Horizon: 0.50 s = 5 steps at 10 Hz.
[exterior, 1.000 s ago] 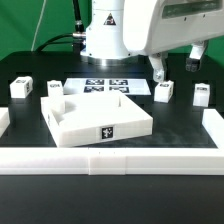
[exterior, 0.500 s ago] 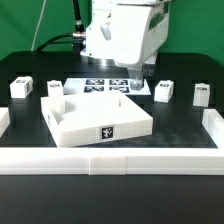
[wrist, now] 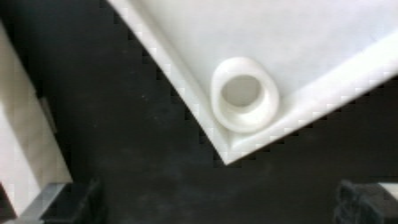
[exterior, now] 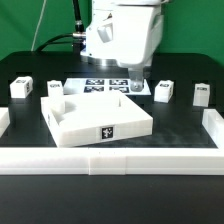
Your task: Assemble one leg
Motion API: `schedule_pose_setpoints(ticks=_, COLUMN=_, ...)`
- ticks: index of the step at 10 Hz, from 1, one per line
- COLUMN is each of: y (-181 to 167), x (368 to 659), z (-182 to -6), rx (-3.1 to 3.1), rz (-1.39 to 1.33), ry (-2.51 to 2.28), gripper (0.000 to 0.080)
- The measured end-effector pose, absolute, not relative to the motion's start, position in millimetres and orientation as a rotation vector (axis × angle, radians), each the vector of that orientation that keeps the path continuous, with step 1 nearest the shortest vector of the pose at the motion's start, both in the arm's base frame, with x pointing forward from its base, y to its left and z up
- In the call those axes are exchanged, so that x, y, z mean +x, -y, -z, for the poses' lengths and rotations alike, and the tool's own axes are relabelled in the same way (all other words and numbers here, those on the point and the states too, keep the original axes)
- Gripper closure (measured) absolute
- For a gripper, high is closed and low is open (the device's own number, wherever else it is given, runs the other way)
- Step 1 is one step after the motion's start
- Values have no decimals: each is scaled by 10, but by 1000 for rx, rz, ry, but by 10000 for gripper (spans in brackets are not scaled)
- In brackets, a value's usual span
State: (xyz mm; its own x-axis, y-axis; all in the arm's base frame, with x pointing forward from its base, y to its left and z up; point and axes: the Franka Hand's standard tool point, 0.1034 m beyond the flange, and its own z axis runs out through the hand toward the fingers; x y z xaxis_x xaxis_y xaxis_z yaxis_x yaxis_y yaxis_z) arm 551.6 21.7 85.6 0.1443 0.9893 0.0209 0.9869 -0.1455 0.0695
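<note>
Four small white legs with tags stand on the black table: two at the exterior view's left and two at its right. The large white square panel lies in the middle. My gripper hangs above the panel's near right corner. In the wrist view my gripper is open and empty, with dark fingertips wide apart. The panel's corner with its round socket lies ahead of them. No leg shows in the wrist view.
The marker board lies behind the panel, under the arm. A low white wall runs along the table's front, with side pieces at the right and left. A white strip shows in the wrist view.
My gripper has moved from above the right-hand legs toward the exterior view's left and down, and now sits over the panel's near right corner. No part has moved.
</note>
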Motion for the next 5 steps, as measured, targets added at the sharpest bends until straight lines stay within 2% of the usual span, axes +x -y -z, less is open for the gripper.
schedule_pose_setpoints(ticks=2, y=-56, x=5265, z=-742, rx=2206, rz=-44, ry=-2201, gripper=150)
schedule_pose_setpoints(ticks=5, y=121, x=5178, z=-675, rx=2018, rz=24, ry=-2361, gripper=150)
